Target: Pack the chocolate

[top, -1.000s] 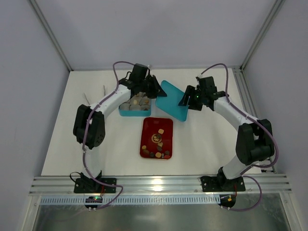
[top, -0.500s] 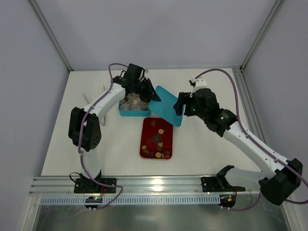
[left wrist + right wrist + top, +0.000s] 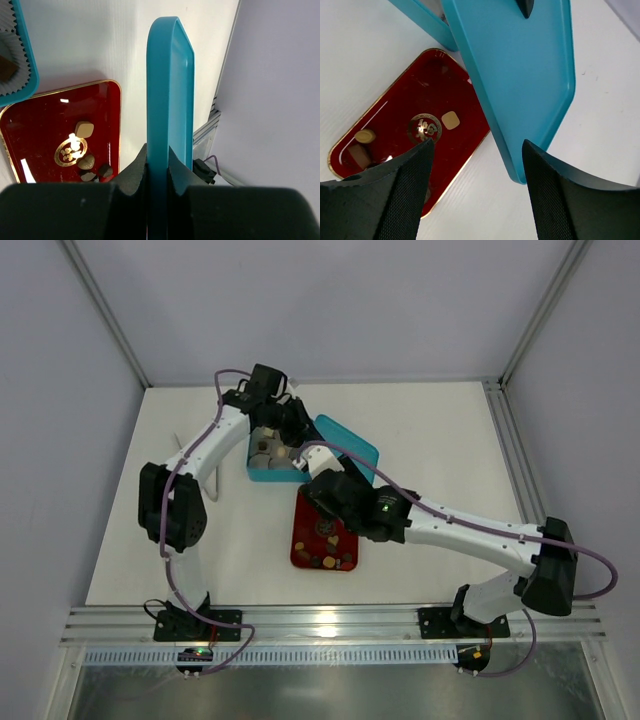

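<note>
- The left gripper (image 3: pixel 157 153) is clamped on the near edge of a flat teal plastic lid (image 3: pixel 169 85), its 2 black fingers (image 3: pixel 136 170) pressing either face; the lid stands on edge in the left wrist view.
- In the top view the teal plastic lid (image 3: pixel 350 445) is tilted, just right of the open rectangular teal plastic box (image 3: pixel 270 476) at the far middle of the white table (image 3: pixel 430 440).
- The right gripper (image 3: pixel 476 146) hangs over the glossy red rectangular tray with a gold rim (image 3: pixel 420 100), jaws spread wide and grasping nothing.
- The small bite-sized chocolate pieces (image 3: pixel 450 120), tan and brown, lie loose on the red tray; most are gathered at its near end (image 3: pixel 330 560).
- More chocolate pieces sit inside the teal box (image 3: pixel 275 452), where pale grey pleated paper cups (image 3: pixel 7 47) show at one corner.
- The red tray (image 3: pixel 305 530) lies on the table just near of the teal box, and the lid's lower corner overlaps the tray's far right corner in the right wrist view.
</note>
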